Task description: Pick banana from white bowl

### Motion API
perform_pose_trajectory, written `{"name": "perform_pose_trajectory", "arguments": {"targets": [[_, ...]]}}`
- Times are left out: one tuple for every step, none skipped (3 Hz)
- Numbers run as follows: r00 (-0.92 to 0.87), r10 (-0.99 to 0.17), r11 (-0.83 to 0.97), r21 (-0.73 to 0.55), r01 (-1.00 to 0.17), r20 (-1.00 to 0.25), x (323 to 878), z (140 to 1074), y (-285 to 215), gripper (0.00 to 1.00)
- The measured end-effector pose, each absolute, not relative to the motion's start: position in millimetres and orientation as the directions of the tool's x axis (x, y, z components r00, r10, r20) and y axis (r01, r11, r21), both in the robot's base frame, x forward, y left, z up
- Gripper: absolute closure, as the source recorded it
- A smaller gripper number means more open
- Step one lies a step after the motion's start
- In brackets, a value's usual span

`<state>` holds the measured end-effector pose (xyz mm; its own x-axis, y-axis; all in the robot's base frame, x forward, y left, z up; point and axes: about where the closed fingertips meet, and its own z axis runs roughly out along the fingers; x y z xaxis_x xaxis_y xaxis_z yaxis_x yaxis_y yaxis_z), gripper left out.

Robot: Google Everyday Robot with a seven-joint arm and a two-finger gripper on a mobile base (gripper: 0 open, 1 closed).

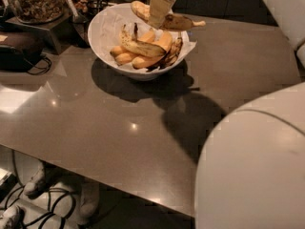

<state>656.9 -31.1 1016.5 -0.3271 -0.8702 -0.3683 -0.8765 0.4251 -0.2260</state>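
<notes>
The white bowl (101, 36) lined with crumpled paper stands at the back of the grey table (95, 128). My gripper (158, 14) comes down from the top over the bowl's far rim. It is shut on the banana (179, 21), a speckled yellow one with a dark brown patch. The banana hangs level just above the rim, its ends sticking out left and right of the fingers. Several other bananas (141, 47) lie in the bowl, some short and orange-yellow, one long and spotted.
A jar of nuts (35, 1) and a black device with a cable (16, 51) stand at the back left. My white arm shell (257, 166) fills the lower right. The table's front edge runs across the bottom, with cables on the floor (28, 209) below.
</notes>
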Motion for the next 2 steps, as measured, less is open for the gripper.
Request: {"name": "perform_pose_trajectory", "arguments": {"targets": [[-0.323, -0.869, 0.424, -0.229, -0.876, -0.375, 650.6, 1020.8, -32.6, 1.00], [-0.305, -0.878, 0.407, -0.241, -0.881, -0.368, 647.9, 1023.6, -26.9, 1.00]]}}
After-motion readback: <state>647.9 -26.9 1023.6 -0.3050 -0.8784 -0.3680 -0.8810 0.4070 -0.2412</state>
